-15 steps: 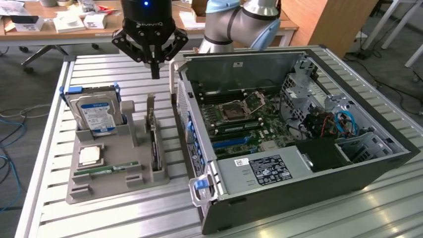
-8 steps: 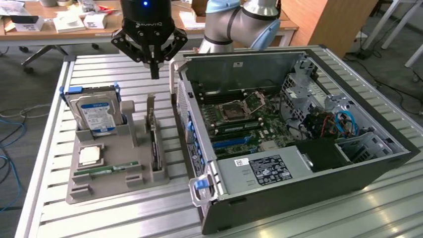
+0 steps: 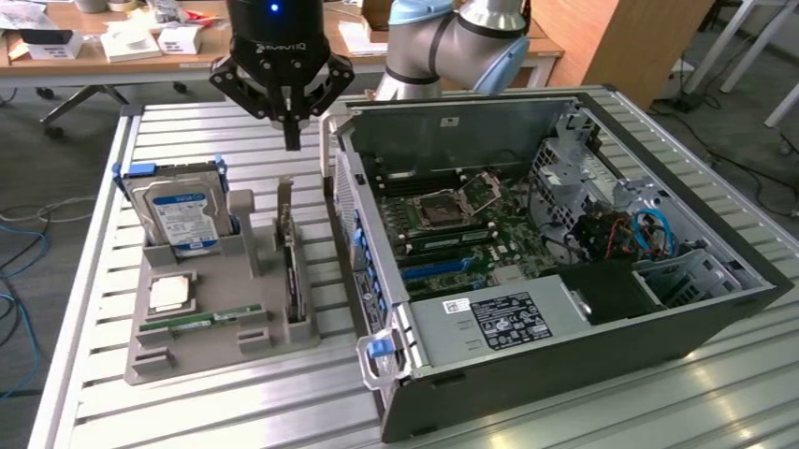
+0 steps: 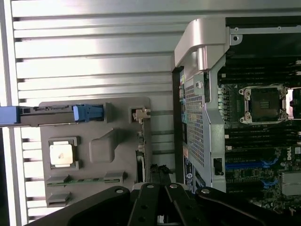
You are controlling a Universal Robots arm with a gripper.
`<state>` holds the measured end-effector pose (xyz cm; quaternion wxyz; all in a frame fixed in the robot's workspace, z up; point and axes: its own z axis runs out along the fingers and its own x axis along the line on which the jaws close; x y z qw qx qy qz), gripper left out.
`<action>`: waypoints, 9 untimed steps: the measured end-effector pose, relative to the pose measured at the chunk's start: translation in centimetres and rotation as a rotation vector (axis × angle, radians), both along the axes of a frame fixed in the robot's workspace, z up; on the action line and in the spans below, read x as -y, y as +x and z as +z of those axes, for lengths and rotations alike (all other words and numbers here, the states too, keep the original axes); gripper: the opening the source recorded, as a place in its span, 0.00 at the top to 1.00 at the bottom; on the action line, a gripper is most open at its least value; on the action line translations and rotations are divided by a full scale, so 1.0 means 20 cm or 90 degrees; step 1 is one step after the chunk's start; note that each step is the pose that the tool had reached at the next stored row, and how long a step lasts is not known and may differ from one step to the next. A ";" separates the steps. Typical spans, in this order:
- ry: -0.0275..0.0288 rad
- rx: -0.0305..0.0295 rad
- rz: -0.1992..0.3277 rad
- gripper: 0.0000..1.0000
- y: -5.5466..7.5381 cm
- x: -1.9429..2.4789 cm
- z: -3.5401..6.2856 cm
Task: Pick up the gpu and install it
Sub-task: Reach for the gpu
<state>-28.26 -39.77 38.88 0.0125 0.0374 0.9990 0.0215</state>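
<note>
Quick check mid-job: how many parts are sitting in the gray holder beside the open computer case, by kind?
hard drive: 1
processor chip: 1
memory stick: 1
graphics card: 1
Total: 4

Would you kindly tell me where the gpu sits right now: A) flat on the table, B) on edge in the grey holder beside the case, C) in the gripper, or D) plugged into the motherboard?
B: the gpu stands on edge in the grey holder, with the shut gripper above it holding nothing.
</note>
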 end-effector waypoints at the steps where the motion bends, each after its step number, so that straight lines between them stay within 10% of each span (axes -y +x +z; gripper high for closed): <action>1: 0.0000 0.0000 0.000 0.89 0.00 0.005 0.000; 9: 0.0000 0.0000 0.000 0.89 -0.01 0.059 0.000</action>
